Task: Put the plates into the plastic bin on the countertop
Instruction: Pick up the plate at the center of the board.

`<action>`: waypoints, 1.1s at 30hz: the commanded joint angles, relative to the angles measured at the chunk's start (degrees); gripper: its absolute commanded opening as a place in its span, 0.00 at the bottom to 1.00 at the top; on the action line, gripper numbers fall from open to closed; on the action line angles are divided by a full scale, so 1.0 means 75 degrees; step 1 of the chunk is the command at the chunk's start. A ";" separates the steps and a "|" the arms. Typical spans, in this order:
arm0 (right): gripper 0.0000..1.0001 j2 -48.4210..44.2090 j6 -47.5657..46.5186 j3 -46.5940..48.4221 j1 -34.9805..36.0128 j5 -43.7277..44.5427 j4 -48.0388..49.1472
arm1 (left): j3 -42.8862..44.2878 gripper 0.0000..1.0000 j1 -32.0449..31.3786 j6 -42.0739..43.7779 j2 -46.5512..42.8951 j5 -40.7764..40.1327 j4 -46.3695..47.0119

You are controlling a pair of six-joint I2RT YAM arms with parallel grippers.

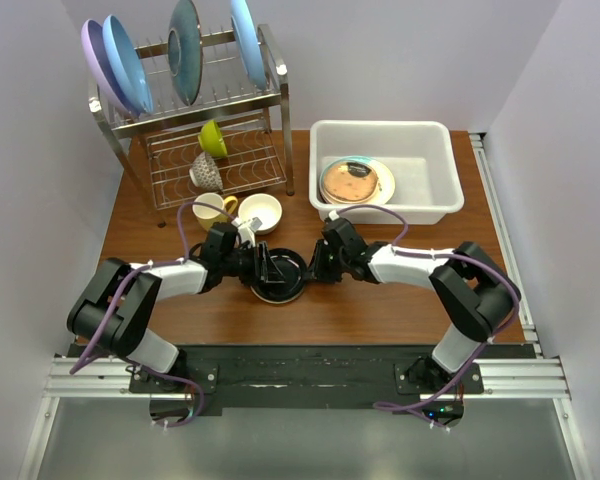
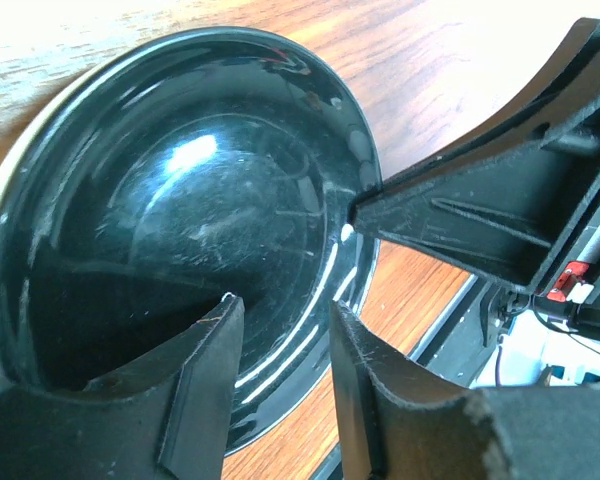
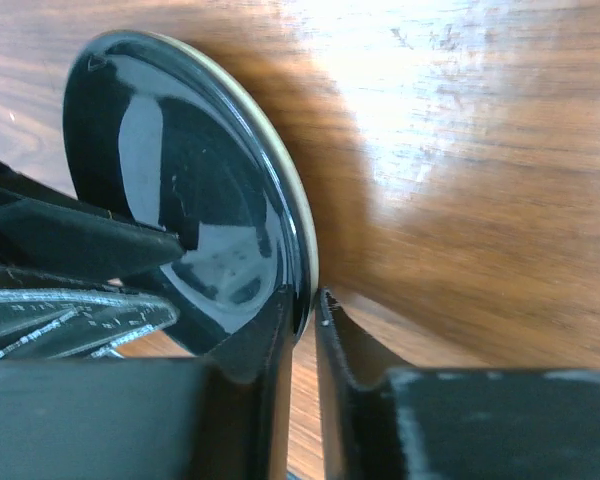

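While R jaws pinch black plate (image 3: pixel 180 180) at rim, L jaws straddle rim, unclenched.

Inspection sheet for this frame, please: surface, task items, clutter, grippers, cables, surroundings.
Surface: reddish-brown wood-grain countertop, glare in wrist views.
Job's things: glossy black round plate between both grippers; stacked plates in white rectangular plastic bin.
Clutter: steel wire rack holding large plates and cups; mug and cream bowl beside it.
Grippers: left gripper jaws straddle the plate's rim, grip unclear; right gripper jaws clamp the rim.
Cables: purple cables along both arms.
Surroundings: pale walls.
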 commanded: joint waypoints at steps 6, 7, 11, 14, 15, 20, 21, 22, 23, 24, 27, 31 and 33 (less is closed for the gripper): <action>0.01 -0.0276 -0.0211 0.0439 0.0107 0.0529 -0.0675 | 0.0605 0.63 -0.0065 0.0572 -0.0344 -0.0763 -0.1498; 0.01 -0.0334 -0.0247 0.0486 0.0130 0.0576 -0.0781 | 0.0745 0.65 -0.0065 0.0607 -0.0414 -0.0799 -0.1534; 0.01 -0.0639 -0.0329 0.0569 0.0119 0.0740 -0.1109 | 0.0981 0.71 -0.0065 0.0595 -0.0660 -0.0881 -0.1944; 0.01 -0.0839 -0.0434 0.0685 0.0142 0.0857 -0.1378 | 0.1086 0.72 -0.0077 0.0595 -0.0777 -0.0963 -0.2038; 0.01 -0.0920 -0.0458 0.0698 0.0131 0.0881 -0.1495 | 0.1087 0.72 -0.0054 0.0595 -0.0801 -0.0998 -0.2050; 0.02 -0.1178 -0.0516 0.0709 0.0131 0.0986 -0.1695 | 0.1028 0.72 -0.0054 0.0607 -0.0929 -0.1057 -0.2027; 0.02 -0.1214 -0.0540 0.0721 0.0131 0.1009 -0.1812 | 0.1005 0.72 -0.0054 0.0607 -0.1000 -0.1068 -0.1980; 0.01 -0.1260 -0.0575 0.0721 0.0131 0.1021 -0.1859 | 0.0958 0.72 -0.0054 0.0561 -0.1070 -0.1080 -0.1945; 0.01 -0.1296 -0.0587 0.0710 0.0131 0.1021 -0.1906 | 0.0946 0.72 -0.0054 0.0560 -0.1164 -0.1127 -0.1944; 0.01 -0.1331 -0.0610 0.0686 0.0142 0.1021 -0.1976 | 0.0946 0.73 -0.0042 0.0560 -0.1188 -0.1139 -0.1944; 0.01 -0.1483 -0.0622 0.0534 0.0131 0.1021 -0.2058 | 0.0958 0.71 -0.0042 0.0607 -0.1095 -0.1151 -0.1979; 0.01 -0.1647 -0.0563 0.0335 0.0131 0.1162 -0.2059 | 0.0888 0.62 -0.0042 0.0584 -0.0872 -0.1092 -0.1909; 0.01 -0.1706 -0.0552 0.0276 0.0131 0.1185 -0.2071 | 0.0841 0.56 -0.0042 0.0560 -0.0848 -0.1244 -0.1933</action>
